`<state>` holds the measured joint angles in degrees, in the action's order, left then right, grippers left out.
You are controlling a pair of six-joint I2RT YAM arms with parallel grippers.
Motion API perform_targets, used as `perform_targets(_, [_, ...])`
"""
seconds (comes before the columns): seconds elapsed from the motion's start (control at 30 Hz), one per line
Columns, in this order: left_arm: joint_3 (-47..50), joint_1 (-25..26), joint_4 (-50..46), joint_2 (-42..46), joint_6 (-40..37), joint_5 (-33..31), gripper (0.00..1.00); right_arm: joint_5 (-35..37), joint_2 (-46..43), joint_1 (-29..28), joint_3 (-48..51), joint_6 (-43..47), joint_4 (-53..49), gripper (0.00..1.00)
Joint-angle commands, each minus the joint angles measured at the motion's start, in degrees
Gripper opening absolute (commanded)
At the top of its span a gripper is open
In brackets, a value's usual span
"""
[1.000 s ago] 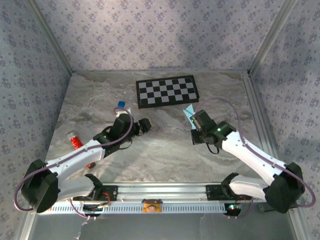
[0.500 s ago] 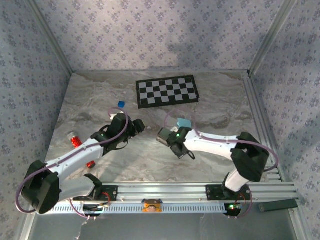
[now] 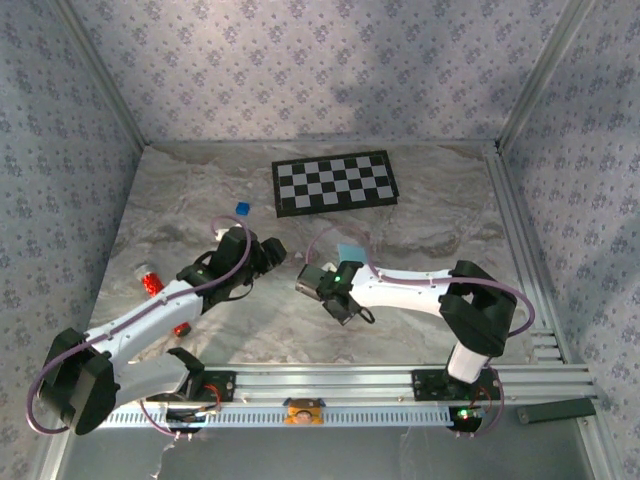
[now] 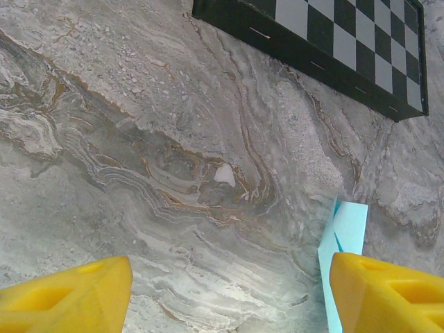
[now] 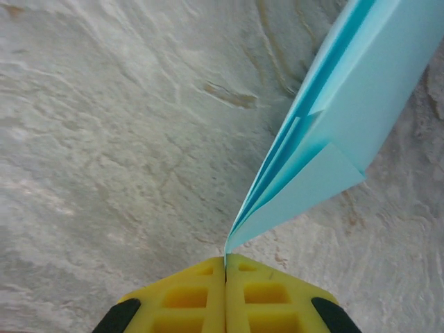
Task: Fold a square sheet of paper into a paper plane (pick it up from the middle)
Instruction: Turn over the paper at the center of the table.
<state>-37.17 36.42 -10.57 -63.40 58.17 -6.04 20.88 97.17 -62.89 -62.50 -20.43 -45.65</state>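
Note:
The light-blue paper (image 5: 347,118) is folded into a slim, layered paper plane shape. Its pointed end is pinched between the shut yellow fingers of my right gripper (image 5: 225,260), and it hangs above the marble table. From above, the paper (image 3: 352,250) shows near the table's middle, just past the right gripper (image 3: 343,268). My left gripper (image 3: 275,250) hovers to its left, open, with nothing between its fingers. In the left wrist view the left gripper (image 4: 229,298) faces bare marble, and the paper (image 4: 343,239) rises beside the right-hand finger (image 4: 388,291).
A black-and-white checkerboard (image 3: 334,183) lies at the back of the table. A tiny dark-blue cube (image 3: 241,208) sits left of it. A red object (image 3: 150,283) and a smaller one (image 3: 181,328) lie near the left arm. A metal rail (image 3: 330,380) runs along the front.
My right arm has swung left from the right side of the table to the middle, carrying the folded paper. The left gripper has barely shifted.

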Motion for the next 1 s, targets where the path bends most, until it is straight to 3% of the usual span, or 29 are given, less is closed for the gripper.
perform_targets(0.0, [0.08, -0.25, -0.59, 1.0, 0.54, -0.58, 0.75, -3.13, -3.65, 0.14, 1.28, 0.52, 2.76, 0.07])
perform_targets(0.17, [0.11, -0.29, -0.51, 0.95, 0.63, -0.48, 0.75, -3.97, -12.33, 4.61, 4.97, -1.83, 4.43, 0.04])
perform_targets(0.4, [0.06, -0.39, 0.28, 0.07, 0.76, 0.41, 0.75, -6.95, -24.61, 15.66, 11.18, -1.37, 3.02, 0.02])
perform_targets(0.53, [0.06, -0.45, 0.72, -0.52, 1.05, 0.83, 0.75, -2.45, -26.52, 19.54, 10.93, -1.12, -1.22, 0.02])
perform_targets(0.77, [-0.11, -0.46, 0.86, -1.04, 1.09, 1.11, 0.75, 13.86, -17.92, 16.88, 6.07, -5.89, -10.56, 0.02])
perform_targets(0.97, [-0.93, -0.52, -1.81, -0.34, 0.97, -0.57, 0.75, 10.99, -9.1, 7.8, 3.92, -2.2, -6.06, 0.04])
